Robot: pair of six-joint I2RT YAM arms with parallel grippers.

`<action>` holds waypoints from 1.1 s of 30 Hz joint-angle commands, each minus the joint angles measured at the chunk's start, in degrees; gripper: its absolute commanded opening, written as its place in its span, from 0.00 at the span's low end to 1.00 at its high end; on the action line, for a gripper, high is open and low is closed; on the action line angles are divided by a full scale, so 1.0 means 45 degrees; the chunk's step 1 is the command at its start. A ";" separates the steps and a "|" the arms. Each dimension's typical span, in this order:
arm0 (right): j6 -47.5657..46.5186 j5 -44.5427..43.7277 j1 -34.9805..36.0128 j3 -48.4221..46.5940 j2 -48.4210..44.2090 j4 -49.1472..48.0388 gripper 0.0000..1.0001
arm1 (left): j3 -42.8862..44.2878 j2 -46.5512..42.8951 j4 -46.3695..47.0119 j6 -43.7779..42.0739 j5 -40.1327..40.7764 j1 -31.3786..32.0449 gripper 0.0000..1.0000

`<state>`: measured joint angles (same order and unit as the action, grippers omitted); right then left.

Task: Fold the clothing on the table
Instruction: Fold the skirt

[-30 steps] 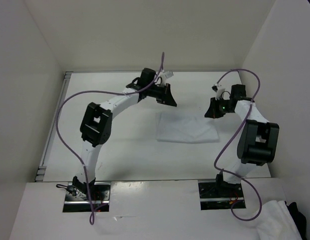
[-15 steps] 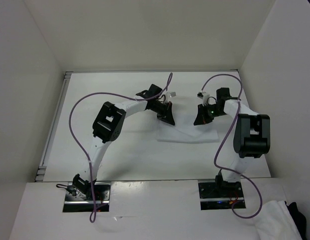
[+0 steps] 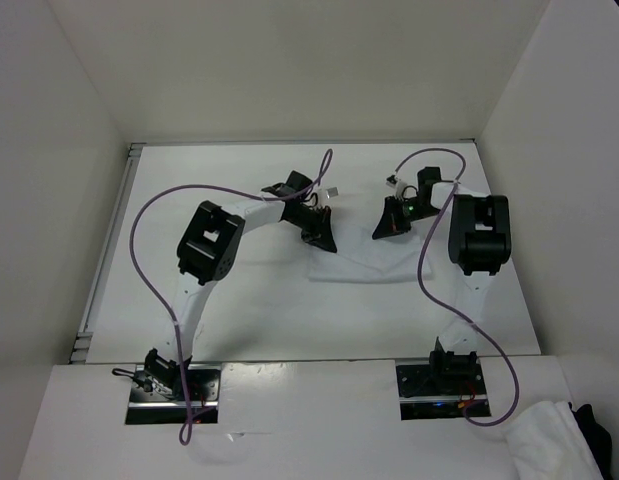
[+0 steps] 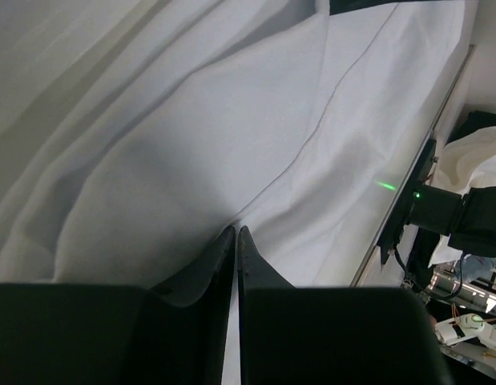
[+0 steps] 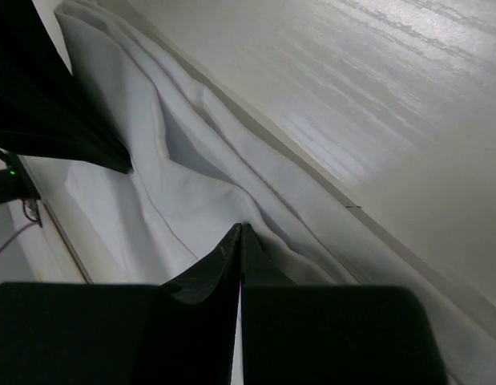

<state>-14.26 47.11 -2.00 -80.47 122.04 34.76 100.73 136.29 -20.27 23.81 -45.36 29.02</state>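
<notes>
The big flat matte white bench (image 3: 259,320) fills nearly the whole booth, boxed in by plain white walls (image 3: 289,70) at the back and both sides. The small thin white fabric garment (image 3: 364,265) lies about mid-bench, a bit toward the right arm's side. The left tool (image 3: 322,243) is at its far left corner and the right tool (image 3: 381,230) near the middle of its far edge. From the wrist cams, both are pressed closed on the cloth, with creases fanning out from each tip.

To me this looks like the bit where the cloth gets pressed and straightened where it lies. I'd move both tools together, same height and same pace, so the far edge stays straight. Stay just low enough to press the cloth flat, and only lift off once the edges lie straight. Both tools are pressing on fabric this thin, so a jerk could bunch it up.

Room-wise, there's lots of bare bench between the garment and the arm bases, and more out to the left. The tight spots are the two tools sitting near each other and the right arm's black elbow block (image 3: 477,235) near the right wall. The looping purple cables (image 3: 139,250) could snag too.
</notes>
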 commanded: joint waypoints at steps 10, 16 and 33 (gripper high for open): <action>0.1040 0.0995 -0.0843 0.0185 -0.1471 -0.1828 0.15 | -0.1015 -0.1299 -0.0185 -0.0761 0.2345 -0.0276 0.11; -0.1437 -0.0582 -0.1625 0.1433 -0.4576 0.0281 0.49 | -0.1329 -0.2434 0.0110 -0.0643 0.2893 -0.0626 0.19; -0.2514 -0.1798 -0.2622 0.1261 -0.2491 0.2706 0.65 | -0.1562 -0.3060 0.0618 -0.0116 0.1663 -0.0374 0.39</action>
<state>-24.97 40.16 -13.23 -72.07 111.35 47.68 94.65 123.22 -17.80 23.22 -36.18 27.14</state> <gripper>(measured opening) 0.646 0.391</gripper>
